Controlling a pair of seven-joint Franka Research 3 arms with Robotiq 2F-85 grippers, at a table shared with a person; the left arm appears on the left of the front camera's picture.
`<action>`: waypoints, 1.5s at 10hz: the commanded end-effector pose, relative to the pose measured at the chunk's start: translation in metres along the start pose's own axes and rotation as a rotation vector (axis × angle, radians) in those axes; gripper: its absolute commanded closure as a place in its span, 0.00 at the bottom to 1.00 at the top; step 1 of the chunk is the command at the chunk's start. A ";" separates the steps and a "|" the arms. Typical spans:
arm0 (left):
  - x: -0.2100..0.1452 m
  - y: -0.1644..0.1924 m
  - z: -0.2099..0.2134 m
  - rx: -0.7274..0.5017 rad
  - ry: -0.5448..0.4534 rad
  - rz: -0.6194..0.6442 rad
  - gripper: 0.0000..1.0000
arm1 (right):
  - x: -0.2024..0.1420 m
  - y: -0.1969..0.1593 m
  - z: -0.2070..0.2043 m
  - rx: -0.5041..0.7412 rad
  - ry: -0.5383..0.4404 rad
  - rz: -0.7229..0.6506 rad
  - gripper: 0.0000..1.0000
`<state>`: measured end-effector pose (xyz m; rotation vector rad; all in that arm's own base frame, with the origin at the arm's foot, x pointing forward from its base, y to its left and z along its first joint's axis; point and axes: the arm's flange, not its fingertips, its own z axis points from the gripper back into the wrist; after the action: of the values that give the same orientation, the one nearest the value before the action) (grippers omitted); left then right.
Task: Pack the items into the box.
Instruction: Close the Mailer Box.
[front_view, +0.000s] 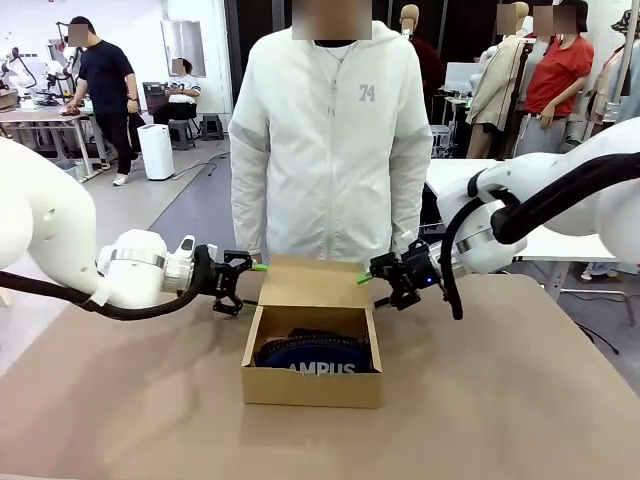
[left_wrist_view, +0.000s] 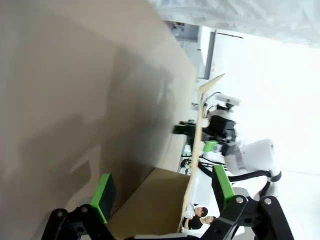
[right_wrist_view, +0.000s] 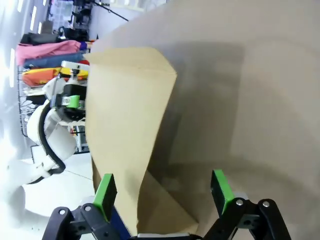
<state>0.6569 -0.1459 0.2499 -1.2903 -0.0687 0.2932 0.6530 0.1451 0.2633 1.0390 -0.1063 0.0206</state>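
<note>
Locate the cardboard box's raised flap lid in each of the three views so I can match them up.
Front view: flap lid stands at the box's far edge, centre, between both grippers.
Left wrist view: flap seen edge-on, a thin strip right of centre.
Right wrist view: flap's broad face, left of centre.
Shared landmark: the tan tabletop under the box.

A plain tan table (front_view: 520, 400) carries a small brown cardboard box (front_view: 312, 385), set near the middle toward the far edge, where a person in white stands. The box sits flat on the tabletop, its lid flap raised at the back. Inside lies a navy pouch (front_view: 318, 355) with white lettering. The surface around the box is bare.
</note>
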 end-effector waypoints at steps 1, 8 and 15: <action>-0.011 -0.001 -0.006 -0.091 -0.049 -0.060 0.00 | 0.016 -0.002 -0.016 0.041 -0.008 -0.071 0.00; -0.013 -0.001 -0.014 -0.174 0.078 -0.111 0.00 | 0.014 -0.001 -0.016 0.269 0.011 -0.147 0.00; -0.014 -0.003 -0.014 -0.169 0.126 -0.146 0.39 | 0.009 0.003 -0.010 0.310 0.013 -0.089 0.54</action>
<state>0.6463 -0.1639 0.2485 -1.4623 -0.0707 0.1218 0.6610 0.1550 0.2584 1.3325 -0.0019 -0.0471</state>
